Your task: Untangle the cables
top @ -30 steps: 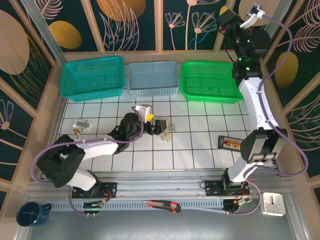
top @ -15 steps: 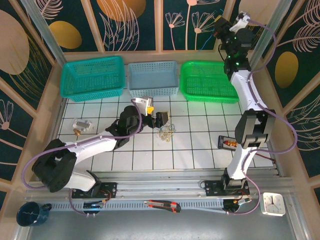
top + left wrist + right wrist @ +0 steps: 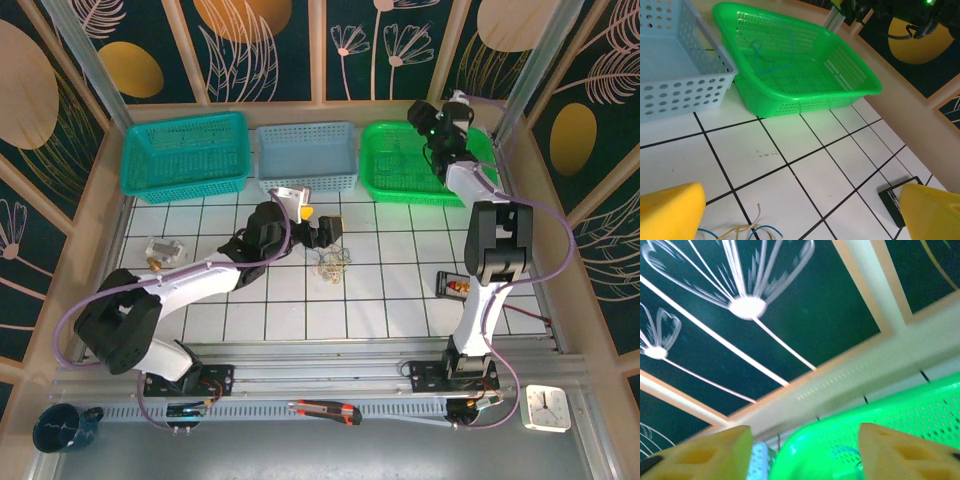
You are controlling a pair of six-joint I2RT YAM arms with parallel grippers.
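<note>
The cables [image 3: 332, 264] are a small tangle of thin yellowish, whitish and bluish wires on the white tiles at mid-table. My left gripper [image 3: 323, 233] hovers just behind them, open, yellow pads wide apart. In the left wrist view, the wire ends [image 3: 740, 231] lie low between the open left gripper [image 3: 800, 215]. A separate thin blue wire [image 3: 762, 56] lies inside the green basket [image 3: 805, 97]. My right gripper [image 3: 422, 124] is over that basket's far edge. In its own view the right gripper [image 3: 800, 455] is open and empty above the basket [image 3: 840, 440].
Three baskets line the back: teal [image 3: 185, 182], light blue [image 3: 305, 182], green [image 3: 400, 190]. A black holder with red parts [image 3: 460, 287] lies at the right. A small metal part [image 3: 163, 250] lies at the left. A box cutter [image 3: 325, 410] rests on the front rail.
My right arm has swung down from high at the back to the green basket, and its jaws have opened. My left gripper has shifted slightly to the right, staying open.
</note>
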